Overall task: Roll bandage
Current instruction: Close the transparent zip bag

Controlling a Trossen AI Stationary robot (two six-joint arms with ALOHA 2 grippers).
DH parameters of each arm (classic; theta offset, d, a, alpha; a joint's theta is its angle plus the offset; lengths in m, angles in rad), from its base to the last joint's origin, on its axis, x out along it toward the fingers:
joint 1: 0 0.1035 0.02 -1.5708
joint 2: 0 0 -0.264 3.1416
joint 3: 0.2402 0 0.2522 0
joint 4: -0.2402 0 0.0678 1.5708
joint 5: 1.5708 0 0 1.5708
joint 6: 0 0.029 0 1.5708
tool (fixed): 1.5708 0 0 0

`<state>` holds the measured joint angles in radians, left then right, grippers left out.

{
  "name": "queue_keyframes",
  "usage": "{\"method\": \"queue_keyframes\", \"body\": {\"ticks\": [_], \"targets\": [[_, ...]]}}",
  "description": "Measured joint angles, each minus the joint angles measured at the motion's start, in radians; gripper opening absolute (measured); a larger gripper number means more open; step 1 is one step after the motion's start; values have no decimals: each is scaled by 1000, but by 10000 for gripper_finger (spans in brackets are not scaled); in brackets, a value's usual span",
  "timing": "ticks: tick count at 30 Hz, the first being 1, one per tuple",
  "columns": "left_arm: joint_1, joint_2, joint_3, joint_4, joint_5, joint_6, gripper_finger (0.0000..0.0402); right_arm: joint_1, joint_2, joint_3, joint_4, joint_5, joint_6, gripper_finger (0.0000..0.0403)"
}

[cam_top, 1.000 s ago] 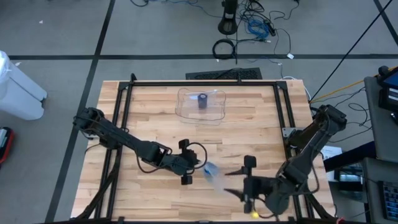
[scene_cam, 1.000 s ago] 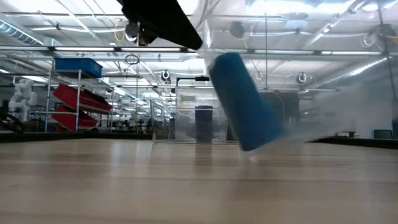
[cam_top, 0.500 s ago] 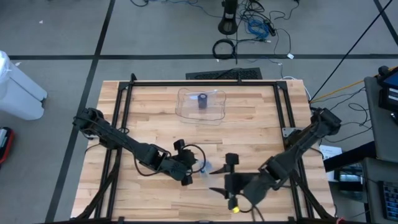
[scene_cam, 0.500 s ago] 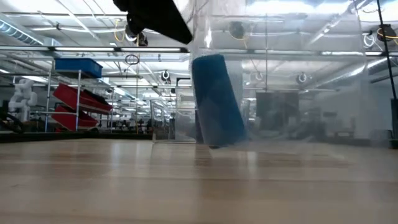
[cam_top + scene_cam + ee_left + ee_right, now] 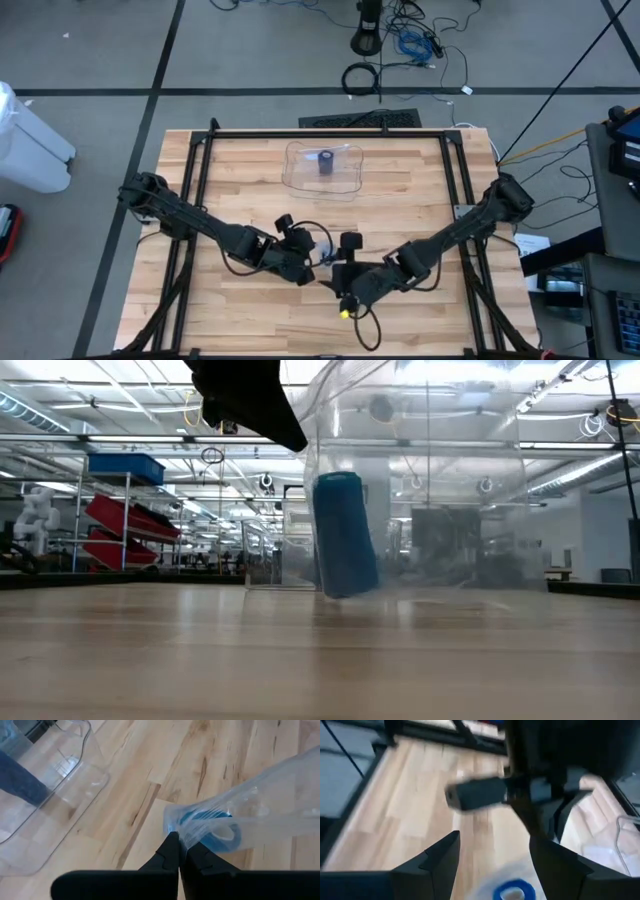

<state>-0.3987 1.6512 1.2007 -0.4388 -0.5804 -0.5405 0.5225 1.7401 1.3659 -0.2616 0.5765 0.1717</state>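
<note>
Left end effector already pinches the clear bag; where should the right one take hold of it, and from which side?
Probably the free end of the clear bag, away from the blue bandage roll. The left end effector pinches the corner by the roll, so the open right end effector best comes from the opposite side, closing across the flat film.

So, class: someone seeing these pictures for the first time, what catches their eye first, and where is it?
The blue bandage roll inside a clear plastic bag stands out, near the table's front middle. The left gripper is shut on the bag's edge, while the right gripper is open just above the roll. Further back, a clear tray holds a dark roll.
</note>
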Motion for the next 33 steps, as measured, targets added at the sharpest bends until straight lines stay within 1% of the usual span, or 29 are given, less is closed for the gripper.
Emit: {"method": "queue_keyframes", "body": {"ticks": [2,6,8,10,13,17,20,23,25,28,30,33], "targets": [[-2,0,0,4,0,4,0,-11,7,0,-35,5,0,226],[-1,0,0,3,21,4,4,-30,7,0,-113,77,36,226],[-2,0,0,3,32,4,8,-39,7,0,-152,77,59,225],[-3,0,0,3,49,5,9,-47,7,0,-197,54,98,216],[-3,0,0,3,86,5,10,-58,6,0,-306,46,177,182],[-5,0,0,2,119,6,11,-66,5,0,-378,55,226,113],[-5,0,0,-3,147,22,11,-63,-13,0,-378,55,204,67],[-5,0,0,-23,236,27,5,-57,-43,0,-371,85,159,35],[-6,3,0,-31,297,36,4,-57,-62,0,-371,82,137,13],[-17,5,-1,-28,309,58,4,-56,-77,0,-369,53,134,3],[-18,5,-1,-17,288,59,4,-56,-77,0,-373,7,136,1],[-17,4,-1,-3,262,60,4,-56,-69,0,-377,-27,140,0]]}}
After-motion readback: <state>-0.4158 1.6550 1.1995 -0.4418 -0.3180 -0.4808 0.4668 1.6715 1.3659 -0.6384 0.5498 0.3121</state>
